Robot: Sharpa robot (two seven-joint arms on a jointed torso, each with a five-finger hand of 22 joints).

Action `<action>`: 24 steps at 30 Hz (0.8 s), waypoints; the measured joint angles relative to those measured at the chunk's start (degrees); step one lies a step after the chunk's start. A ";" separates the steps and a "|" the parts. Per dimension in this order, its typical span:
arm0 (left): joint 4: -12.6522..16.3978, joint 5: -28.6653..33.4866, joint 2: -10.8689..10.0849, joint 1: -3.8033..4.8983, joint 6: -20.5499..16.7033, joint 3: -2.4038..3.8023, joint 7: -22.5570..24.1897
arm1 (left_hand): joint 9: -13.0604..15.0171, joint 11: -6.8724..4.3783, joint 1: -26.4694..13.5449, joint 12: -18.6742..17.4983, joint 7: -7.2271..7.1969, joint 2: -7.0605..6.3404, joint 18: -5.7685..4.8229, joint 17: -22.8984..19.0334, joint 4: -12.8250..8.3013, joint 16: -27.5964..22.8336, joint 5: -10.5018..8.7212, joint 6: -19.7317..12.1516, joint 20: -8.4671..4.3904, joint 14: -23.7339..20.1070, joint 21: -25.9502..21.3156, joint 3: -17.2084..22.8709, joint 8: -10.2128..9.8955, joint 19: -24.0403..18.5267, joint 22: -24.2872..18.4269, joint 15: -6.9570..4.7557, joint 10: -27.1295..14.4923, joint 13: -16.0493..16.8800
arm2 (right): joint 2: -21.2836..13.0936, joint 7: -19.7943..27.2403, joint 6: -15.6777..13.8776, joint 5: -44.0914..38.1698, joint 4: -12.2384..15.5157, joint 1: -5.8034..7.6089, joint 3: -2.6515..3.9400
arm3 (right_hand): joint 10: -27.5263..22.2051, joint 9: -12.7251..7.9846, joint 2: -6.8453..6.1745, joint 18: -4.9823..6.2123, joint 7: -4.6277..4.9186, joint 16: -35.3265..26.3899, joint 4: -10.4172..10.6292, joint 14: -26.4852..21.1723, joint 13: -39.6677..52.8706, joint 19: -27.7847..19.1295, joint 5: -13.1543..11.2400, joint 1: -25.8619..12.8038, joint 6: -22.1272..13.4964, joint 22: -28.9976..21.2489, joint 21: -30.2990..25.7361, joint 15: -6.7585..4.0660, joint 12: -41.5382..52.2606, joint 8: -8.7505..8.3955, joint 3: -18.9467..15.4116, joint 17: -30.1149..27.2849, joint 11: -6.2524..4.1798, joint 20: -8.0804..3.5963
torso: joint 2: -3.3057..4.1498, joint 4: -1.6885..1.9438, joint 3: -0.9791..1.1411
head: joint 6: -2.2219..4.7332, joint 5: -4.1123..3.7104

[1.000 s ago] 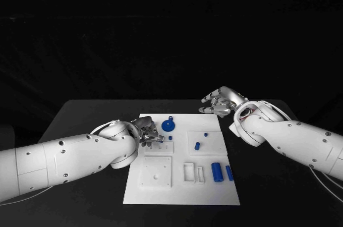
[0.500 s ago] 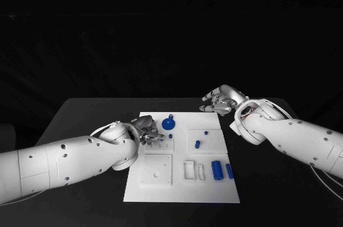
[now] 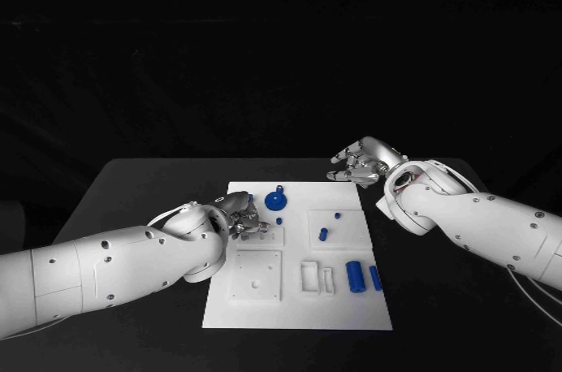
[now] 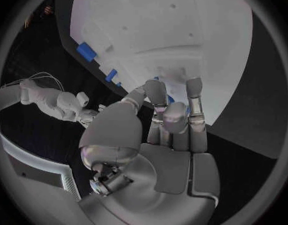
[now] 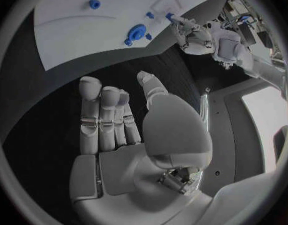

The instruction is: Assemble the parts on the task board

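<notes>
The white task board (image 3: 299, 307) lies in the middle of the black table. My left hand (image 3: 241, 214) hovers over the board's left part, fingers curled, and pinches a small blue part (image 4: 171, 99) at its fingertips (image 4: 155, 91). Close to that hand a short blue peg (image 3: 281, 222) stands in the board, with a round blue disc part (image 3: 275, 201) just beyond it. My right hand (image 3: 365, 164) hangs past the board's far right corner, fingers spread and holding nothing. In the right wrist view the board (image 5: 69, 25), the disc (image 5: 136, 33) and my left hand (image 5: 192, 31) also show.
More blue parts sit on the board's right half: a small peg (image 3: 337, 214), a short one (image 3: 323, 235) and two cylinders (image 3: 355, 276) lying near the front. A square white recess (image 3: 256, 279) and a slotted block (image 3: 312, 279) are at the front of the board.
My left hand has drawn slightly back toward the board's front, still pinching the part. The right hand has hardly moved.
</notes>
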 measured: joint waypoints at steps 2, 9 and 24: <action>-0.05 -0.06 0.00 -0.17 0.01 0.00 0.00 | 0.01 0.00 0.00 0.00 0.00 0.00 0.00 0.00 0.01 0.00 0.00 0.00 0.00 0.05 0.00 -0.01 0.01 0.00 0.00 0.05 0.00 0.00 | 0.01 0.00 0.00 0.00 -0.02 -0.04 0.00 | 0.00 0.00 0.00 -0.01 0.00 0.00 0.00 0.00 0.00 0.00 0.00 0.00 0.00 0.00 0.00 0.00 0.00 0.00 0.00 0.00 0.00 0.00 | 0.00 0.00 0.00 | -0.02 -0.01; -0.19 -0.11 -0.04 -0.44 0.12 0.00 -0.11 | 0.01 0.00 0.00 0.00 0.00 0.00 0.00 -0.33 0.08 0.00 -0.06 0.00 0.21 0.06 0.00 -0.08 0.01 -0.21 0.00 0.06 0.00 -0.07 | 0.02 0.00 0.00 0.00 -0.05 -0.13 0.00 | 0.00 0.00 0.00 0.00 0.00 0.00 0.00 0.00 0.00 0.00 0.00 0.00 0.00 0.00 0.00 0.00 0.00 0.00 0.00 0.00 0.00 0.00 | 0.00 0.00 0.00 | -0.08 0.04; -0.21 -0.03 -0.16 -0.55 1.28 0.00 -0.39 | -0.05 0.00 0.01 0.00 0.00 0.01 0.00 -0.33 0.15 0.00 0.12 0.00 0.20 -0.11 0.00 -0.17 -0.03 -0.21 0.04 -0.09 0.00 -0.06 | 0.04 -0.01 0.00 0.00 -0.10 -0.23 0.00 | 0.00 0.00 0.00 0.00 0.00 0.00 -0.16 0.18 0.00 0.00 0.00 0.00 0.00 0.00 0.00 -0.18 0.00 0.00 0.16 0.00 0.00 0.00 | -0.01 -0.03 0.02 | -0.11 0.10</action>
